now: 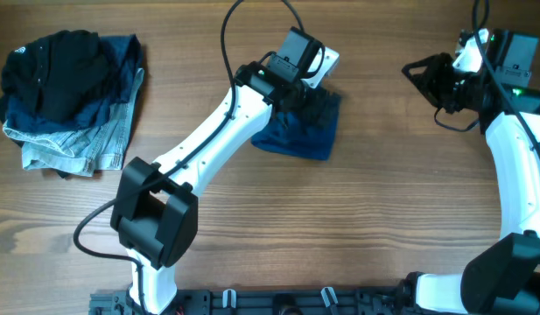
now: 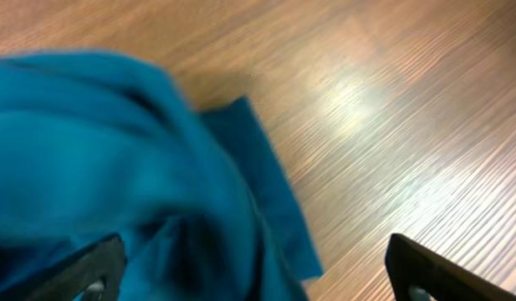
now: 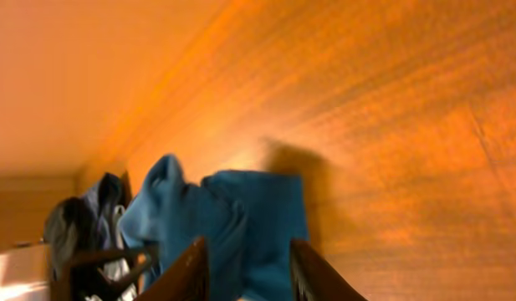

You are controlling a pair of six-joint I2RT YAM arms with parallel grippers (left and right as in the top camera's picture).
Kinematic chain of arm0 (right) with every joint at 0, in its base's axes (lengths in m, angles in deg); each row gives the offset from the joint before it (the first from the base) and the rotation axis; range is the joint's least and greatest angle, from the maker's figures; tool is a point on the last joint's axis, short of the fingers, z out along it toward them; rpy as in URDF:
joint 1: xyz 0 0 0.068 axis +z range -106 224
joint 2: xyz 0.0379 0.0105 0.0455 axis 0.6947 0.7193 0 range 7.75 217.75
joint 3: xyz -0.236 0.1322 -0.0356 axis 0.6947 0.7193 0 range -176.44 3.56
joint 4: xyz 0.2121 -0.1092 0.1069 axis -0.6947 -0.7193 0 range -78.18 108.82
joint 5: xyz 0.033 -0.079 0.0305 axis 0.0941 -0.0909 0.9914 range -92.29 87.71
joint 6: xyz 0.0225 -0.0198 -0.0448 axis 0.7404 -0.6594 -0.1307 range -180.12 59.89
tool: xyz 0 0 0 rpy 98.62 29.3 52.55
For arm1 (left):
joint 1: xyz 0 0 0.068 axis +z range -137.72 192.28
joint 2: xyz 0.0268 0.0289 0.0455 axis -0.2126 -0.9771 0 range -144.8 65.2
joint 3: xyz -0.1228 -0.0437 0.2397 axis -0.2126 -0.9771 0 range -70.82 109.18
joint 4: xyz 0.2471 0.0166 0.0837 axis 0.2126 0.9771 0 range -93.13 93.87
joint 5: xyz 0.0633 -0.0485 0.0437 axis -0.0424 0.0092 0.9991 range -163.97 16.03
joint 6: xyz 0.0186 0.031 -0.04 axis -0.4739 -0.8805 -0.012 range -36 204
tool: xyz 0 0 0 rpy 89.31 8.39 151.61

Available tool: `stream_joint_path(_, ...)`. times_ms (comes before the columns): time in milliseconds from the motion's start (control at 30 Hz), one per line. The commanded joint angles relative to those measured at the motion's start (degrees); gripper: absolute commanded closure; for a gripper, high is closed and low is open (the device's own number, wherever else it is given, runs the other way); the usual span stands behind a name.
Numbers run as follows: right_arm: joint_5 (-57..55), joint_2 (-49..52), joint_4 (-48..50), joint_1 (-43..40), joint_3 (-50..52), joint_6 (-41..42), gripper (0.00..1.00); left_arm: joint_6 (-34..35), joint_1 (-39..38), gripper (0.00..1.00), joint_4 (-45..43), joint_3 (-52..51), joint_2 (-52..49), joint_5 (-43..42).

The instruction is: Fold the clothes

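Blue clothes [image 1: 291,140] lie partly hidden under left hand [image 2: 254,278].

The left arm [image 1: 215,124] hides part of the blue garment [image 1: 298,142], blurred in wrist views.

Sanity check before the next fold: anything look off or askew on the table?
Yes. The royal-blue soft cloth garment lies crumpled in a lumpy heap at mid-table, not a flat fold, and one corner flap sticks out onto the wooden table. The left gripper hangs open right over it.
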Motion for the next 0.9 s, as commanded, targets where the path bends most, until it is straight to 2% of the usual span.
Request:
stream_joint_path(0,0.7,0.7,-1.1,0.3,-0.2,-2.6,0.67,1.0,-1.0,0.0,-4.8,0.9,0.2,-5.8)
stream_joint_path(100,0.7,0.7,-0.7,0.3,-0.2,-2.6,0.67,4.3,-0.7,0.0,-7.3,0.9,0.3,-7.9)
stream_joint_path(233,0.7,0.7,-0.8,0.3,-0.2,-3.7,0.64,4.6,-0.7,0.0,-7.3,1.6,2.0,-8.0)
stream_joint_path(400,0.7,1.1,-2.3,1.7,-0.2,-6.6,0.54,6.3,2.6,0.0,-7.3,4.3,8.7,-7.7)
stream_joint_path(467,0.7,2.4,-3.5,3.6,-0.2,-9.1,0.5,9.4,5.5,0.0,-7.1,4.5,12.4,-5.1)
stream_joint_path(667,-0.4,13.6,1.2,12.7,-0.2,-21.7,0.43,10.6,17.8,0.0,2.1,4.5,17.7,-4.5)
stream_joint_path(867,-3.0,19.8,6.9,16.7,-0.2,-23.6,0.43,10.5,22.8,0.0,8.1,4.5,17.5,-4.5)
